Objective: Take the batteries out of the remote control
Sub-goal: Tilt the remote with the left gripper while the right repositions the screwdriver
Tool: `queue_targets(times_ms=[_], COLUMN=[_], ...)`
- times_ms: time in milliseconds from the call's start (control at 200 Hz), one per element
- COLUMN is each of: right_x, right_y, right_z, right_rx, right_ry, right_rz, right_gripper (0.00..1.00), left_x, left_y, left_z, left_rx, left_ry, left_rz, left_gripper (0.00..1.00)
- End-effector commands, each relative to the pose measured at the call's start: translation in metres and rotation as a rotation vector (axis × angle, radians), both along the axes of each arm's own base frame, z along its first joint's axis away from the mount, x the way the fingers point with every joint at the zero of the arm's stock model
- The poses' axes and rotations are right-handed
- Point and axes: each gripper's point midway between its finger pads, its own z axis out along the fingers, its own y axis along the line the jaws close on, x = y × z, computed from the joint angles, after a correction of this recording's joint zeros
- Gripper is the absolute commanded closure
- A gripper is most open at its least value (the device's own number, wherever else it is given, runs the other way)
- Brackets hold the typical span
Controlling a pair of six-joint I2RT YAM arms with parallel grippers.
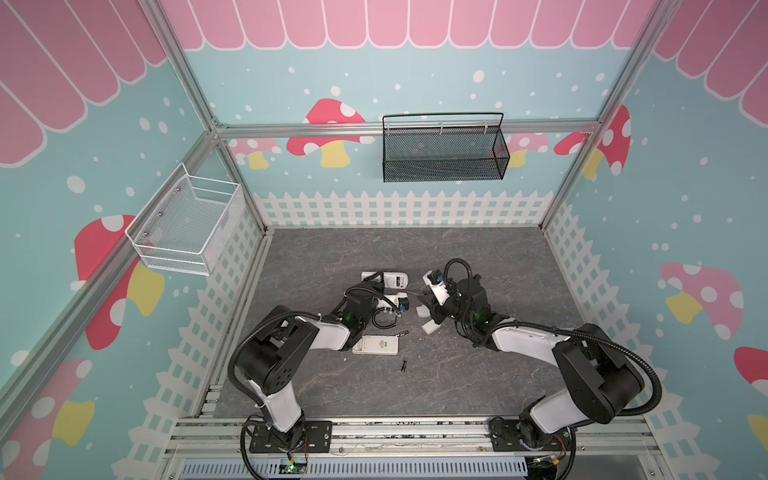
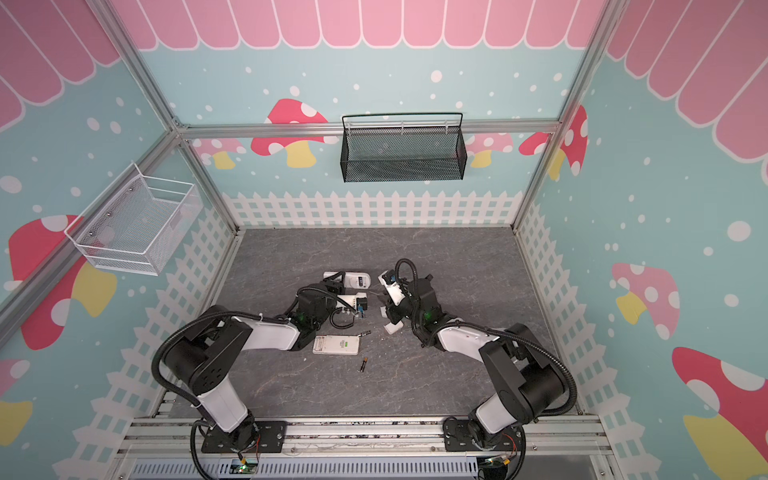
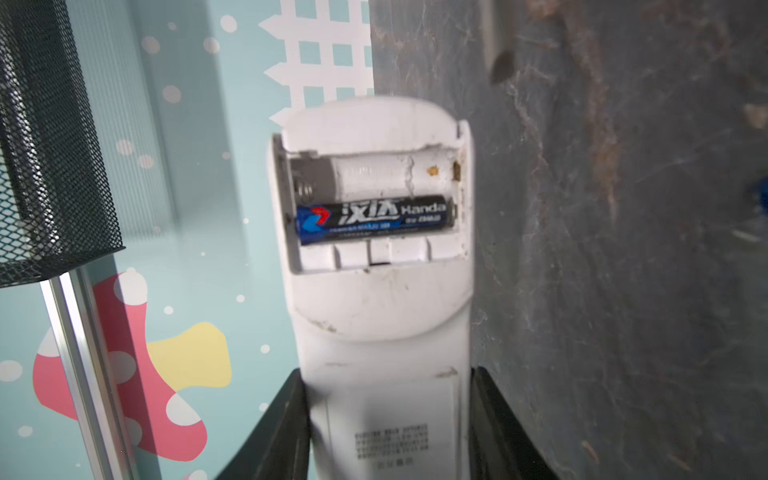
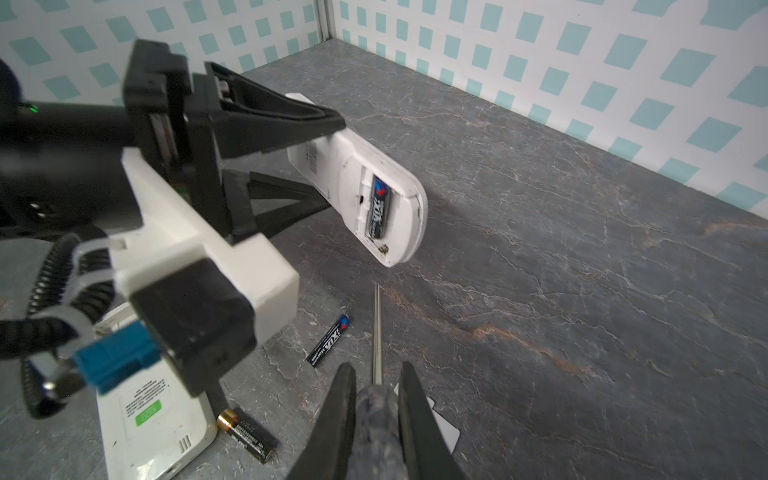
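My left gripper [image 3: 388,374] is shut on a white remote control [image 3: 374,316], held just above the table, its battery bay uncovered. One of the batteries [image 3: 374,220], black with bluish marks, lies in one slot; the slot beside it is empty. My right gripper [image 4: 376,368] is shut on a clear-handled screwdriver [image 4: 377,328] whose tip points at the remote control [image 4: 374,195], a short gap away. Two more batteries lie on the table, a bluish one [image 4: 328,340] and a gold-ended one [image 4: 247,434]. In both top views the grippers meet mid-table around the remote control [image 1: 397,280] [image 2: 357,280].
A second white remote [image 1: 376,345] lies face down in front of the left arm, with loose batteries [image 1: 403,333] [image 1: 403,365] beside it. Small white covers [image 1: 430,328] lie under the right gripper. A black mesh basket [image 1: 442,149] and a white wire basket [image 1: 187,220] hang on the walls.
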Motion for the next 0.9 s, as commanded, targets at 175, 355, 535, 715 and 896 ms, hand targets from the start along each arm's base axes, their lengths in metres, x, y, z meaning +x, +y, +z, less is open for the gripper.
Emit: queue_targets(times_ms=[175,355,535,715,896], right_x=[0.006,0.007,0.013,0.022,0.026], right_y=[-0.011,-0.009,0.0,0.011,0.021], right_z=[0.044,0.046,0.043,0.036,0.032], right_rx=[0.147,0.173,0.231,0.252,0.242], right_ry=[0.05,0.12,0.267,0.419,0.517], right_rz=[-0.009,0.023,0.023,0.011,0.038], right_gripper=[1.0,1.0,1.0,1.0,1.0], left_x=[-0.027,-0.049,-0.077,-0.078,-0.073], left_y=[0.02,0.017,0.007,0.003,0.0], left_z=[-0.015,-0.024,-0.022,-0.028,-0.033], left_rx=[-0.128,-0.18,-0.335,-0.355,-0.443], left_ry=[0.597,0.766,0.953,0.976,1.005], left_rz=[0.265,0.297,0.319,0.319,0.367], left_gripper=[1.0,1.0,1.0,1.0,1.0])
